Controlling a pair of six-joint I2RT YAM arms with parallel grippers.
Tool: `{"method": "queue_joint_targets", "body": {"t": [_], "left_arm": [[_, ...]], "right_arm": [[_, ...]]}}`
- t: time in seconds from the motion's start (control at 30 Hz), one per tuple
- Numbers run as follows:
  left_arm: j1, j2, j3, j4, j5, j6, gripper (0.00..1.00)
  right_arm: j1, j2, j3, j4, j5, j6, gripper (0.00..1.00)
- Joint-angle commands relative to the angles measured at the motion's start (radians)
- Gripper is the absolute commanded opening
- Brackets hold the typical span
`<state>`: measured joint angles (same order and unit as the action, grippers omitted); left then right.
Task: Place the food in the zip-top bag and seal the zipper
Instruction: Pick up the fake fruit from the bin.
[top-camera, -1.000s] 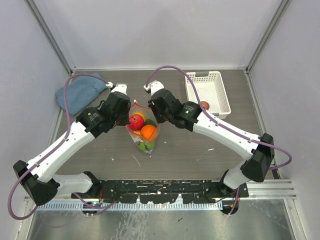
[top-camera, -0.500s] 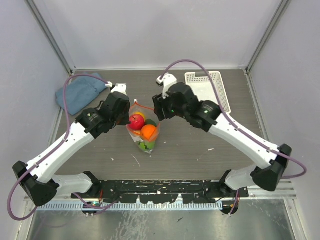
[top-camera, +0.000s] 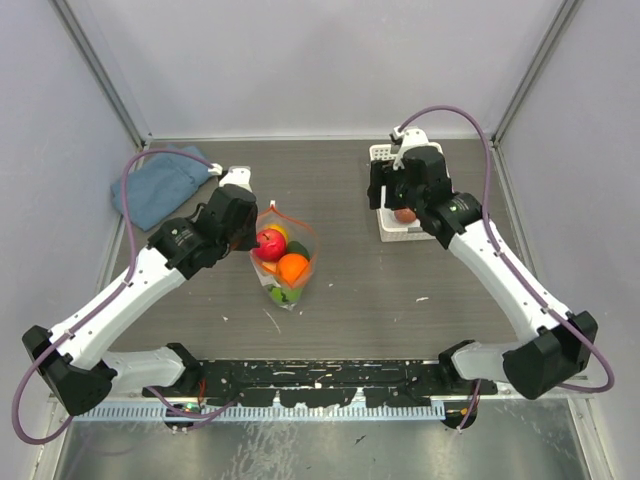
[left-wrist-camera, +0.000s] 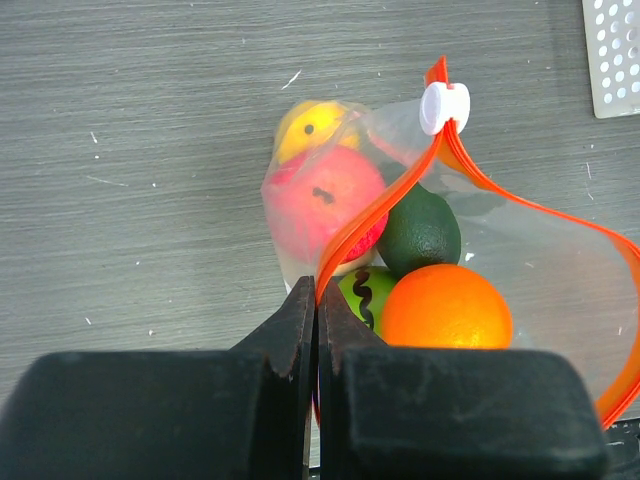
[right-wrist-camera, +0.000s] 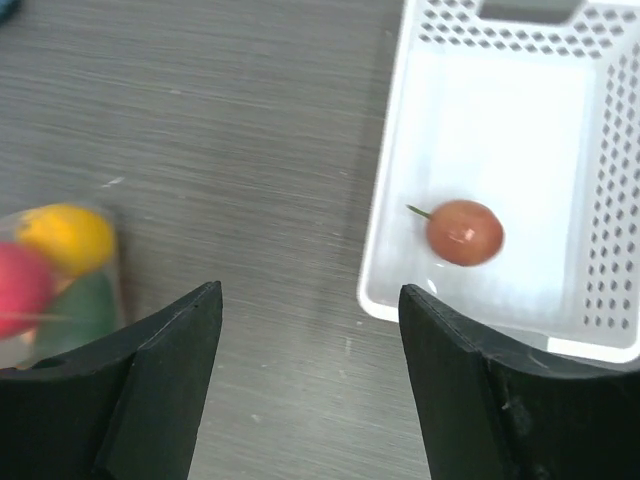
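Observation:
The clear zip-top bag (top-camera: 285, 268) lies at mid-table, its mouth gaping. Inside it are red (left-wrist-camera: 325, 205), yellow (left-wrist-camera: 308, 128), orange (left-wrist-camera: 445, 308), dark green (left-wrist-camera: 420, 232) and light green (left-wrist-camera: 358, 295) fruits. My left gripper (left-wrist-camera: 317, 290) is shut on the red-orange zipper (left-wrist-camera: 372, 203) strip at the left side of the mouth; the white slider (left-wrist-camera: 444, 107) sits at the far end. A small brown fruit (right-wrist-camera: 464, 232) lies in the white basket (right-wrist-camera: 385, 200). My right gripper (right-wrist-camera: 310, 295) hovers open and empty by the basket's left rim, the brown fruit just beyond its right finger.
A blue folded cloth (top-camera: 160, 185) lies at the back left. The white lattice basket (top-camera: 398, 236) stands at the back right, mostly under my right arm. Grey walls close in the table on three sides.
My right arm has left the bag's mouth and swung right to the basket, its jaws opening on the way. The left gripper still holds the zipper strip; the bag has barely shifted.

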<state>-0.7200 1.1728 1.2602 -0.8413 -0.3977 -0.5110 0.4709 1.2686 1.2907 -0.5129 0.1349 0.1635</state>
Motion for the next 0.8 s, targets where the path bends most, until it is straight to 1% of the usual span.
{"method": "queue_joint_targets", "body": {"t": [0.0,0.13,0.23,0.37,0.63,0.77], "left_arm": [[0.0,-0.03,-0.002,0.069,-0.024,0.006,0.0],[-0.001,-0.027,-0.01,0.069,-0.021,0.003,0.0],[-0.001,-0.026,-0.013,0.072,-0.013,0.002,0.0],[-0.001,-0.026,-0.012,0.073,-0.011,0.003,0.0],[-0.001,-0.028,-0.019,0.083,-0.001,0.007,0.0],[0.0,-0.027,-0.018,0.08,0.0,0.011,0.0]], "right_arm": [[-0.089,0.043,-0.046,0.116,-0.024,0.001,0.78],[-0.161,0.104,-0.072,0.168,-0.032,0.025,0.82],[-0.203,0.159,-0.101,0.222,-0.009,0.04,0.89],[-0.247,0.244,-0.113,0.257,-0.004,0.052,0.92],[-0.306,0.364,-0.117,0.312,0.001,0.058,0.98],[-0.319,0.431,-0.108,0.334,-0.008,0.071,0.99]]}}
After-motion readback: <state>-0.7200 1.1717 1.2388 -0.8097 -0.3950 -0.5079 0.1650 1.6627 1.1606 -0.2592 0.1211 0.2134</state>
